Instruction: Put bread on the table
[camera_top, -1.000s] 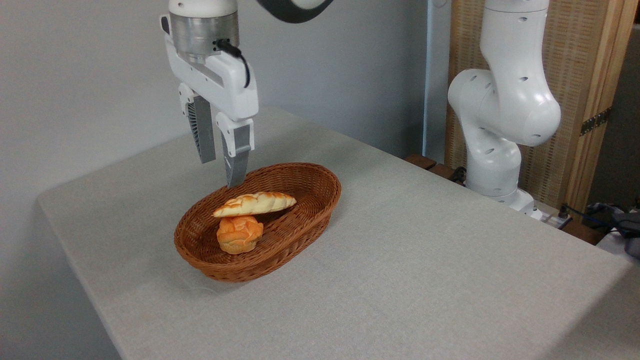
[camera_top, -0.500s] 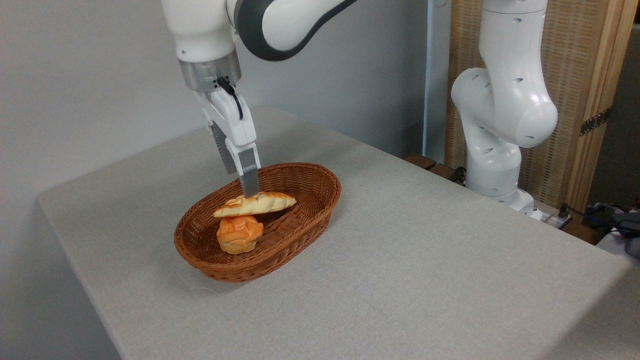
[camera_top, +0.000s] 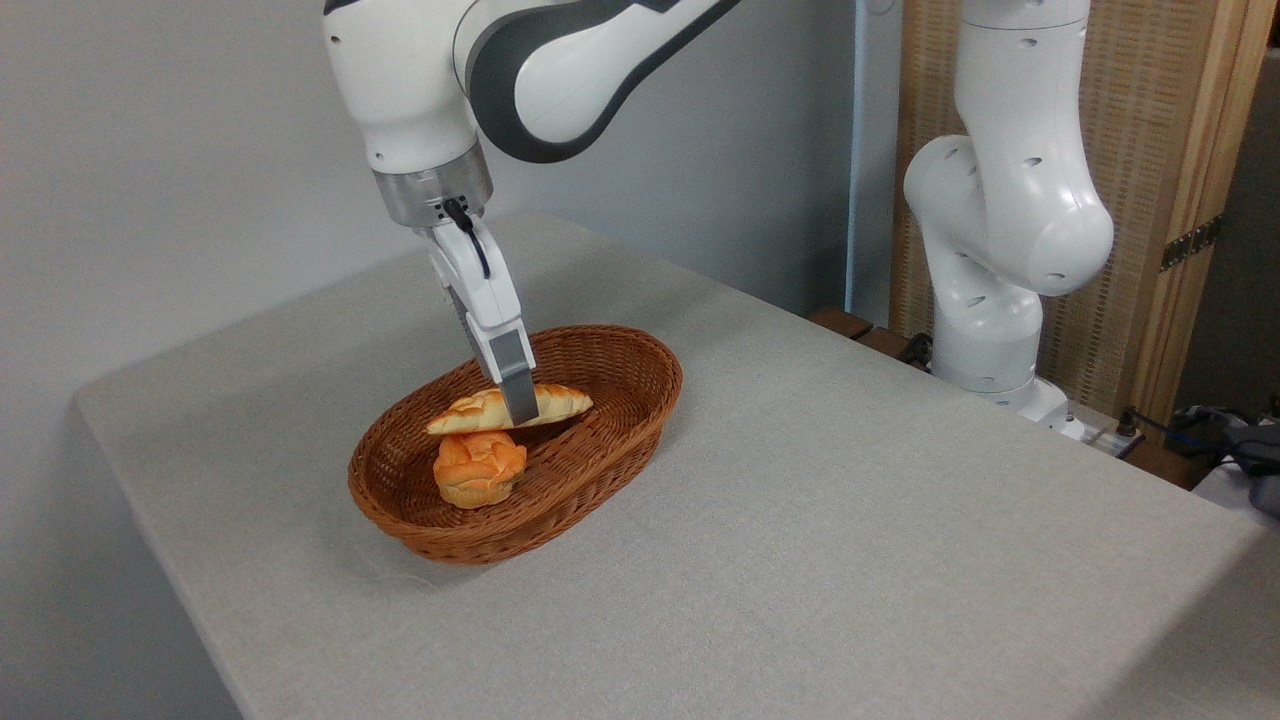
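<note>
Straddling the bread (camera_top: 470, 411) in the basket (camera_top: 640, 400), the pincer (camera_top: 520, 412), grip state unclear.

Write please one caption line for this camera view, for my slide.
Panda gripper lowered onto the long bread lying beside an orange bun inside the wicker basket.

- Setting: a robotics lab or test room, not a home.
- A white robot arm (camera_top: 1000, 200) is bolted at the far edge of a table (camera_top: 850, 520) under a plain grey cloth.
- Bare grey wall (camera_top: 150, 150) behind.
- Loose cables (camera_top: 1190, 425) lie at right.
- A woven screen in a wooden frame (camera_top: 1180, 150) stands behind the arm.
</note>
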